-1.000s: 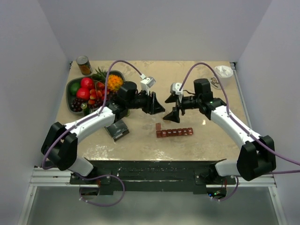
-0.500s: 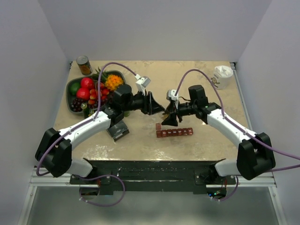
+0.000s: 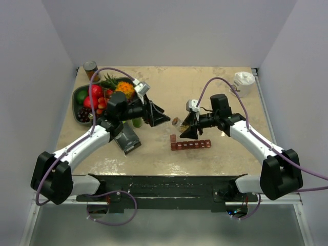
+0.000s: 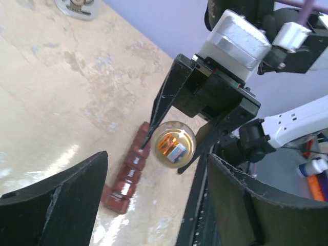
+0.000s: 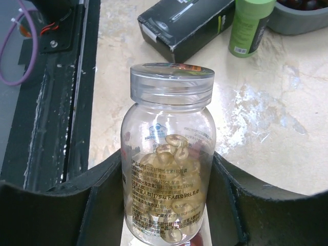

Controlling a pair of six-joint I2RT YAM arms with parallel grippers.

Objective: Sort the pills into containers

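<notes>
The right jaws are clamped on a clear pill bottle (image 5: pixel 169 154), one dark finger pressed to each side of its lower body. Its clear cap (image 5: pixel 171 82) is on and points away from the wrist. Inside lie the pills (image 5: pixel 171 164), small golden-amber softgels heaped in the lower half behind a printed label.

The left jaws are spread wide and hold nothing. In the left wrist view the bottle's round end (image 4: pixel 174 144) shows in the gap beyond them, well apart from both fingers.

Clock directions below follow the top view, with 12 o'clock away from the arm bases.

The bottle (image 3: pixel 176 122) is near the middle of the counter (image 3: pixel 214 80), between the two arms. The left arm (image 3: pixel 87 141) reaches in from 8 o'clock and the right arm (image 3: pixel 251 138) from 4 o'clock.

Near the bottle, at its 5 o'clock, the dark red pill organizer (image 3: pixel 190 145) lies flat, its row of compartments running from 9 to 3 o'clock. A small red piece, seemingly one raised lid, stands at its 9 o'clock end. Whether any compartment holds pills cannot be told.

Towards 9 o'clock, a black box (image 3: pixel 128 139) lies beside a green bottle (image 3: pixel 137 122). A grey fruit bowl (image 3: pixel 81 97) sits at 10 o'clock and a tin can (image 3: pixel 91 69) at 11. A white cup (image 3: pixel 244 82) stands at 2 o'clock.
</notes>
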